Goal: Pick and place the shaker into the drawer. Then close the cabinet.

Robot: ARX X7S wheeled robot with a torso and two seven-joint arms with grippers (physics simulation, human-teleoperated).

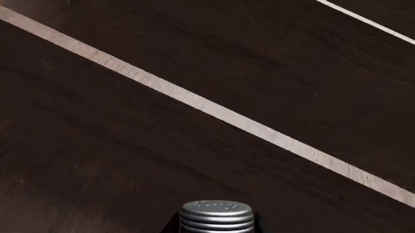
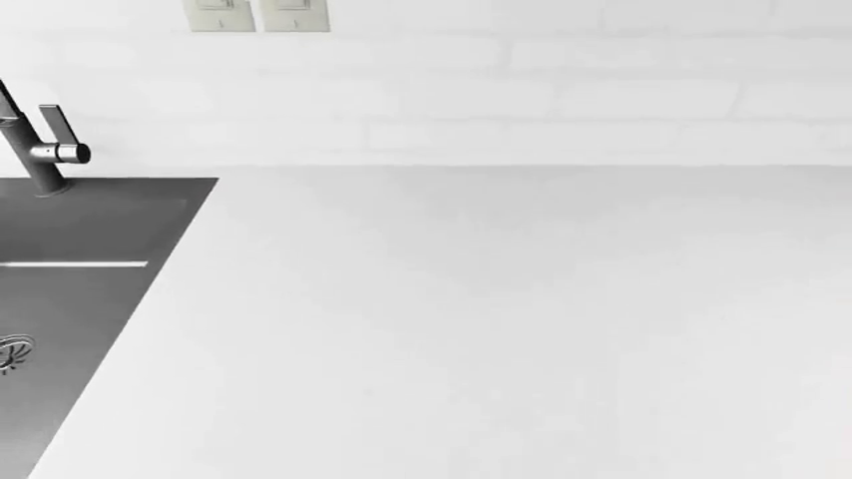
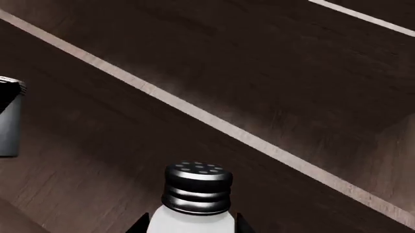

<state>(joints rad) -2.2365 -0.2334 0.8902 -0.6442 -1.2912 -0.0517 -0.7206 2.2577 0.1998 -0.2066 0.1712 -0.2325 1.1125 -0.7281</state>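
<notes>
A: Shaker (image 3: 196, 194), right wrist view, low centre of the frame: white body, dark ribbed cap with holes, dark jaw parts flanking its body on both sides. The right jaws look pinched on it, though the contact itself is cut off by the frame edge.

B: And the left wrist view?

A: A second shaker (image 1: 216, 216) at the bottom centre, silver ribbed cap, perforated top. Dark jaw parts just show at either side of it. Left jaws appear closed around it; only the cap is visible.

B: Background in both?

A: Dark wood-grain surface (image 1: 129, 145) crossed by a pale diagonal strip (image 1: 214, 109) running from upper left to lower right, with a second thin strip at the upper right corner. In the right wrist view, a grey cylindrical object (image 3: 9, 119) sits at the left edge, partly cut off.

B: Head view?

A: White worktop (image 2: 533, 319) fills most of the frame. Grey sink (image 2: 80, 259) at the left, faucet (image 2: 34, 140) at upper left, two wall switches (image 2: 259, 14) on the white tiled wall at the top. Neither arm shows there.
</notes>
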